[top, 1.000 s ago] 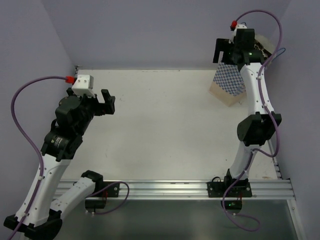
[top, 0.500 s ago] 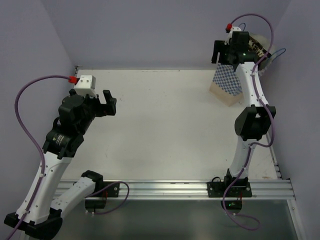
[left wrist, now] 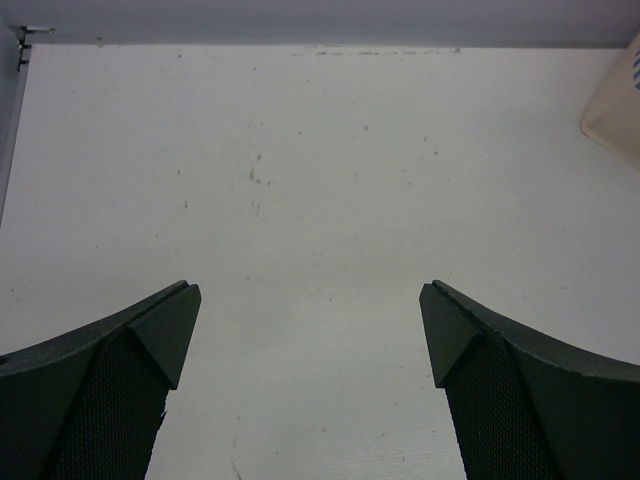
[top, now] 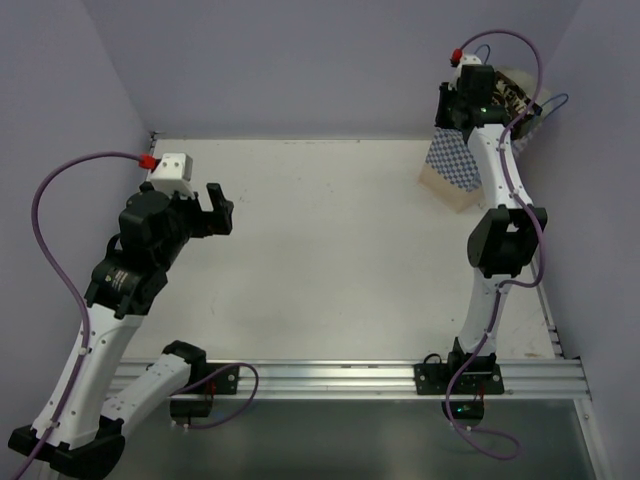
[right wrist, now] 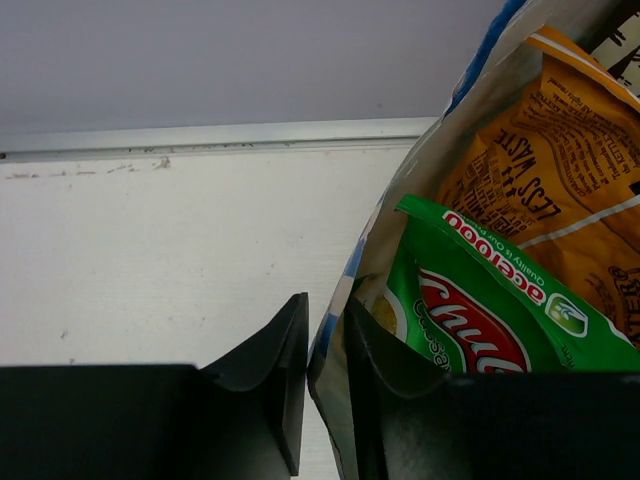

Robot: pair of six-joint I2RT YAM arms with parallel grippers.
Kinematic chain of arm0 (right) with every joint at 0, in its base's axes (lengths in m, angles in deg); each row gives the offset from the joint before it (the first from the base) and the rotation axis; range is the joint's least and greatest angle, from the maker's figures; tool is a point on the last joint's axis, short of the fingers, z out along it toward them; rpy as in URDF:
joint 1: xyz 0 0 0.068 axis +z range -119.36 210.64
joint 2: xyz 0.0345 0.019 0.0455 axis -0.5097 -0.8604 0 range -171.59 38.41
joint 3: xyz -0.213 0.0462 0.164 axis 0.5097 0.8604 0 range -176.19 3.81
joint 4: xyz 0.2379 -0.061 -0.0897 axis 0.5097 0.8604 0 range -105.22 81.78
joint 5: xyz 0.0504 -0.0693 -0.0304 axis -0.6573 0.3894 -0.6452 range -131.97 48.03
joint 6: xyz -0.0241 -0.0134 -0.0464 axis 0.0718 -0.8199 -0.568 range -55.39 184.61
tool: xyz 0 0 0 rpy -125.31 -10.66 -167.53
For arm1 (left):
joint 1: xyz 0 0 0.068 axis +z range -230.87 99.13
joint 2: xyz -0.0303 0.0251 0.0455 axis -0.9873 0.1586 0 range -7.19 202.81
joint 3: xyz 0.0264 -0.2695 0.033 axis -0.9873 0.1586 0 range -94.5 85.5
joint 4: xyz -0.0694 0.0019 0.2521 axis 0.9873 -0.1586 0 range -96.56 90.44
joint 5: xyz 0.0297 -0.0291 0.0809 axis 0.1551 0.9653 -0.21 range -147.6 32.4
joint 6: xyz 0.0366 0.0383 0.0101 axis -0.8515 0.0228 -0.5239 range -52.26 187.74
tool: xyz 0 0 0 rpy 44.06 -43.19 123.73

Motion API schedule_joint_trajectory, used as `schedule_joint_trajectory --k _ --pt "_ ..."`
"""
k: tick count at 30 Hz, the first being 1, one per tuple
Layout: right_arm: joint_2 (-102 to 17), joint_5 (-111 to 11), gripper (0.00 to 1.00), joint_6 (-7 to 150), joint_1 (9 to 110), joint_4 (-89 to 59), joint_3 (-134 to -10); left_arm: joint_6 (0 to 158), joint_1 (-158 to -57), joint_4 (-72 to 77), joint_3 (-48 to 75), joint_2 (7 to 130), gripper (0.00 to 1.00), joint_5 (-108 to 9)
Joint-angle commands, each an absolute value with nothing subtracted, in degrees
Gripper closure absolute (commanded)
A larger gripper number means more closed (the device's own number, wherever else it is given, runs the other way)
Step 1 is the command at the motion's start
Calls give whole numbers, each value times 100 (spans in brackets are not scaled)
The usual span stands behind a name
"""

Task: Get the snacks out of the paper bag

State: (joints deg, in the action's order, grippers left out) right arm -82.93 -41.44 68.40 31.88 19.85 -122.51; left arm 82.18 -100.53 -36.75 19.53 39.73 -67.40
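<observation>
Early going, no snack out yet | paper bag at worktop far-right corner, green packet and orange packet inside | right claw nearly closed, pinching the bag's rim | left claw wide open, empty | every packet left to pull

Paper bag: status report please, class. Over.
Left gripper open, away from bag. Right gripper pinching paper bag rim. Green packet, orange packet inside. Nothing blocking.

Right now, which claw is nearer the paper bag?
Right. The right claw pinches the wall of the paper bag; the left claw hangs open over the table, far to its left.
</observation>
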Motion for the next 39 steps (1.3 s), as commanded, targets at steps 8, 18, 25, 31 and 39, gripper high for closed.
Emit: schedule_joint_trajectory --k 8,18,25,31,39 --pt "-7533 -3837 96 5882 3758 1923 -11661 8330 -10074 -3621 1862 3869 0 -6665" --pt "-6303 -4539 100 5951 4882 2713 -10168 8426 -10074 -3472 1862 3843 0 -6472" --pt "-5081 -4900 99 6382 5902 2688 -8585 8532 -10074 -3419 1879 3825 0 -6322" --pt "-4229 -4953 96 6707 6965 2565 -7671 8567 -10074 -3402 1879 3860 0 -6234" --pt "-3621 -4944 88 7085 7626 2521 -7090 8585 -10074 -3349 1713 4071 0 -5831"
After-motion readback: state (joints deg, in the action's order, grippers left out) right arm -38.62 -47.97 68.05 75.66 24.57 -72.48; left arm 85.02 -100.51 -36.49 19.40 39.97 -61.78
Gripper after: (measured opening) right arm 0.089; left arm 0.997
